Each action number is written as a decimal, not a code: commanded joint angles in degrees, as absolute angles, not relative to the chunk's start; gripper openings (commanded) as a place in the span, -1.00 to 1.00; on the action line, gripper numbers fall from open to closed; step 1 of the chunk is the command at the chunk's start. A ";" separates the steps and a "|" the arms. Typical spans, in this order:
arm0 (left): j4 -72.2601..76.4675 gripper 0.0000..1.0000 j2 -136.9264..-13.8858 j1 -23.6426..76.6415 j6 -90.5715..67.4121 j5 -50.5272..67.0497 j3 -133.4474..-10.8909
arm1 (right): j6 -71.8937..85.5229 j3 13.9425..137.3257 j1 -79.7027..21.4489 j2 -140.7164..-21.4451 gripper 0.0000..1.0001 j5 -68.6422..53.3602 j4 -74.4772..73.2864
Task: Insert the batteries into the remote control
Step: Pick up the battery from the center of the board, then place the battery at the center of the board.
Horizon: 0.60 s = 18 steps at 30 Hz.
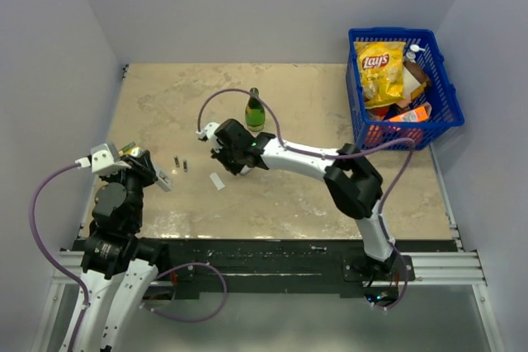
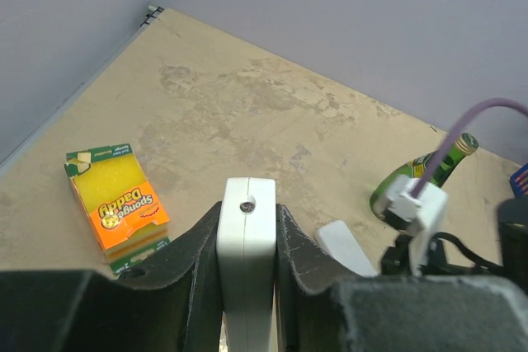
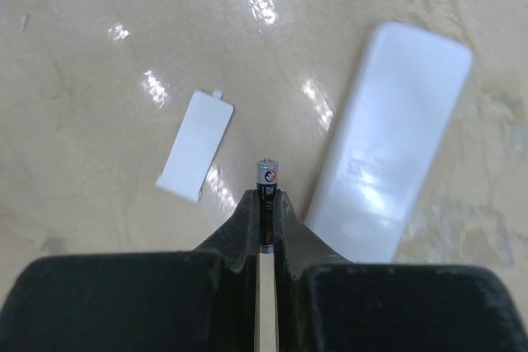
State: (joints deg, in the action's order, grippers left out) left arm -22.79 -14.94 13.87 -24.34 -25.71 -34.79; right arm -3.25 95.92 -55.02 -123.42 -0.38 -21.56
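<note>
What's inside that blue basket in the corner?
A yellow Lay's chip bag sits uppermost in the blue basket, beside an orange carton. Anything beneath them is hidden.

Battery [image 3: 266, 177], lower part seemingly buried inside the right tool [image 3: 266, 204]

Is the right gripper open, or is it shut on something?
Shut on a battery: the right gripper pinches it from both sides, its tip sticking out.
</note>
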 commanded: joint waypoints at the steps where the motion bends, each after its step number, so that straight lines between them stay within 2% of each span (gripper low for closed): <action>1: -19.95 -1.00 -15.29 13.27 -23.12 -24.52 -34.45 | 2.45 85.91 -55.20 -110.33 -1.00 4.47 -19.68; 10: -19.16 -1.00 -15.56 12.92 -23.20 -21.10 -34.19 | 6.85 69.98 -54.49 -102.39 -1.00 6.94 -25.31; 18: -18.72 -1.00 -15.73 12.92 -22.85 -19.34 -34.01 | 7.56 67.67 -54.40 -103.97 -1.00 8.88 -27.59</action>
State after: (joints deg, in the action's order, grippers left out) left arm -21.91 -15.14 13.39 -24.32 -21.08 -34.00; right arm 6.02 66.89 -54.68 -103.13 6.76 -26.63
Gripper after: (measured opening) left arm 0.290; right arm 0.033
